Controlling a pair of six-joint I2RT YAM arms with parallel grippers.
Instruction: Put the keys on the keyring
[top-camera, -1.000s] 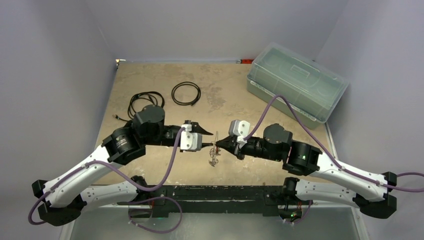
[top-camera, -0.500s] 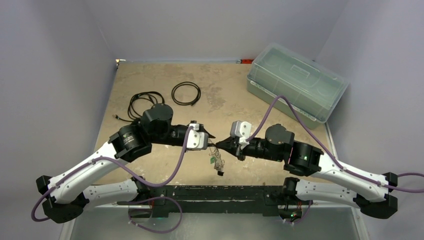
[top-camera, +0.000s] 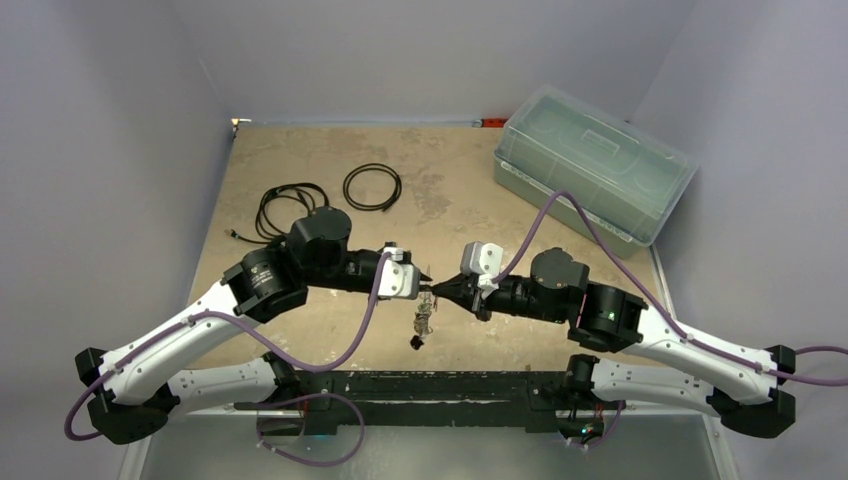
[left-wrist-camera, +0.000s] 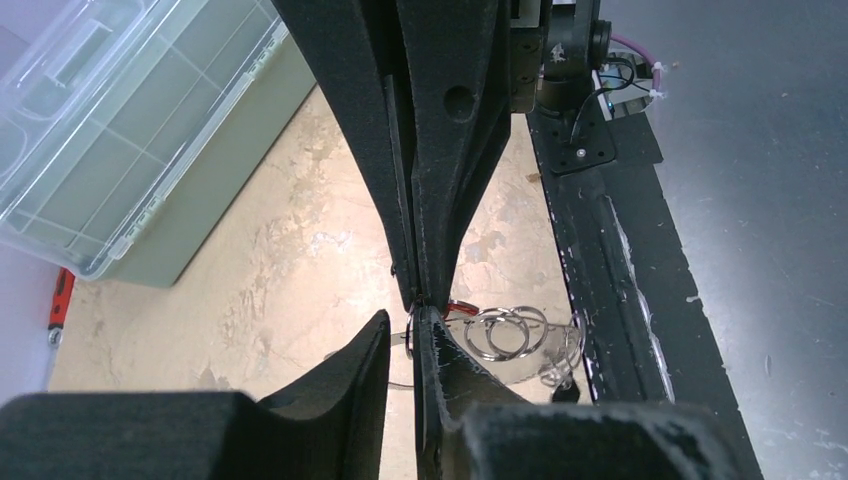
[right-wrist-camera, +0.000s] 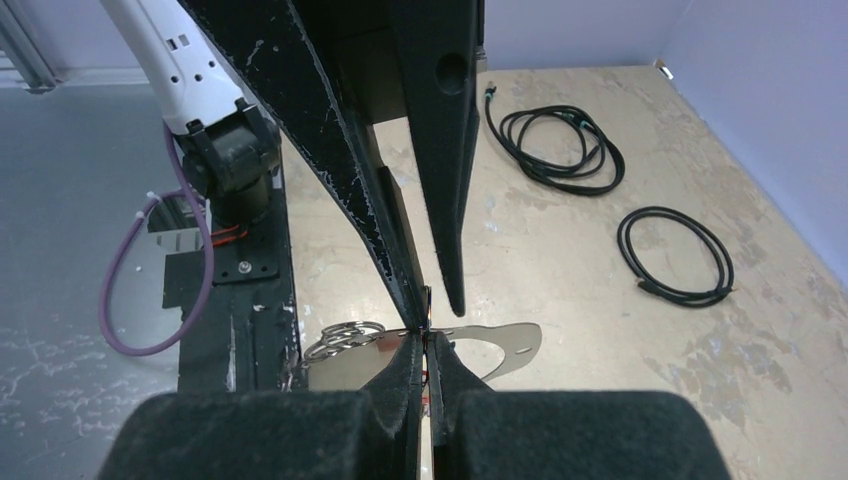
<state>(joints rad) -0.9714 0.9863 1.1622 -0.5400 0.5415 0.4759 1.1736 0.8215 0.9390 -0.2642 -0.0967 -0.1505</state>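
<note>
Right gripper (right-wrist-camera: 425, 345) is clamped shut on the keyring (right-wrist-camera: 512, 342). Left gripper (left-wrist-camera: 402, 322) is nearly closed beside it, can't tell if it grips. Keys (top-camera: 420, 322) dangle below, likely light, slippery and swingy, so pinch a stiff head.

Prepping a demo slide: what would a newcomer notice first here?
The left gripper and right gripper meet tip to tip at the near centre of the table, the keyring dangling from the right one's shut fingers. Next: the big clear lidded box far right, and black cable coils far left.
</note>
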